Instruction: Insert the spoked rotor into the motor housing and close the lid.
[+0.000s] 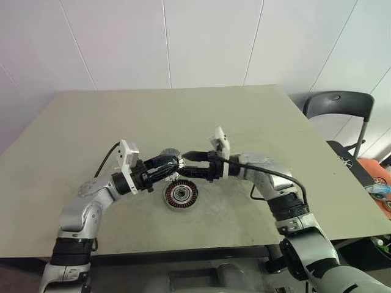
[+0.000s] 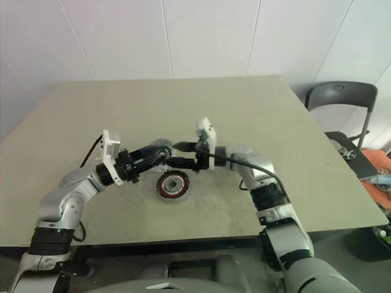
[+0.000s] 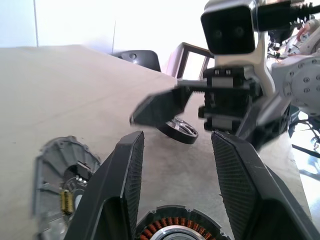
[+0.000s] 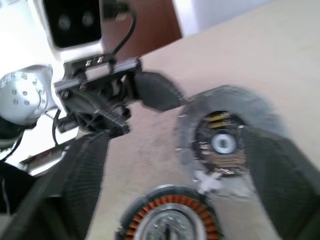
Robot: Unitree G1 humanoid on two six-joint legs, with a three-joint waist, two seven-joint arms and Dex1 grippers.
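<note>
The motor housing (image 1: pixel 181 195), a dark cup with copper windings and a silvery hub, lies flat on the table just below both grippers (image 3: pixel 180 227) (image 4: pixel 167 220). The lid, a silvery segmented disc with a dark centre, is right behind the left fingers; it shows beside them (image 3: pixel 57 185), not between them. My left gripper (image 1: pixel 175 163) is open and empty. My right gripper (image 1: pixel 187 163) faces it tip to tip, fingers wide apart, with the lid (image 4: pixel 225 142) just beyond them. A dark round piece with a bright rim (image 3: pixel 177 131) lies farther off; whether it is the spoked rotor I cannot tell.
The beige table (image 1: pixel 122 122) stretches far behind and to both sides of the grippers. A black chair (image 1: pixel 339 107) stands past the table's right edge, with orange clutter (image 1: pixel 379 183) on the floor beside it. A white wall closes the back.
</note>
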